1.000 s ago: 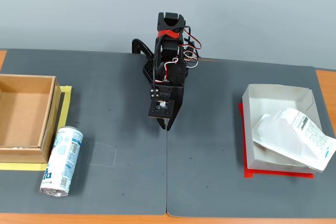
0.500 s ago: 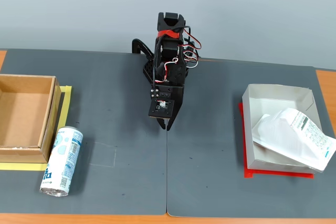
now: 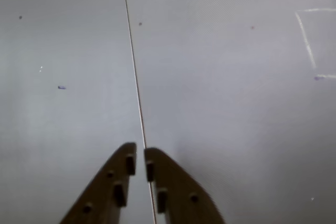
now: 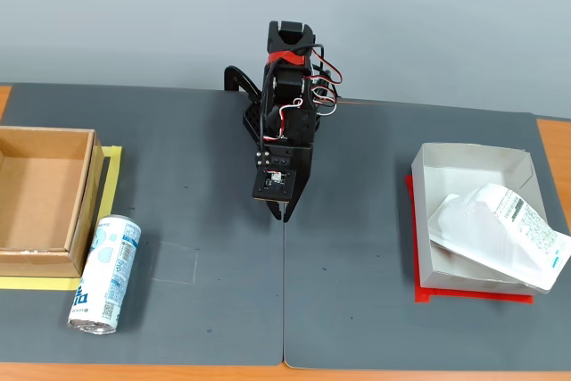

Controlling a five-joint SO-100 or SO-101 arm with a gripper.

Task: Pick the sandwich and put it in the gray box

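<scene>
In the wrist view, the black two-finger gripper (image 3: 140, 153) is pointing at bare gray mat, jaws nearly touching, gripping nothing. In the fixed view, the flat white plastic-wrapped sandwich (image 4: 500, 235) is lying in the shallow white-gray cardboard box (image 4: 473, 161), well right of the gripper (image 4: 283, 213).

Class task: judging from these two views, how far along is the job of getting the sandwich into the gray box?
Done: the sandwich lies in the gray box, one end overhanging the near right rim. In hand: nothing; the gripper is shut and empty above the bare mat, at the table's middle. Left: seemingly nothing.
</scene>
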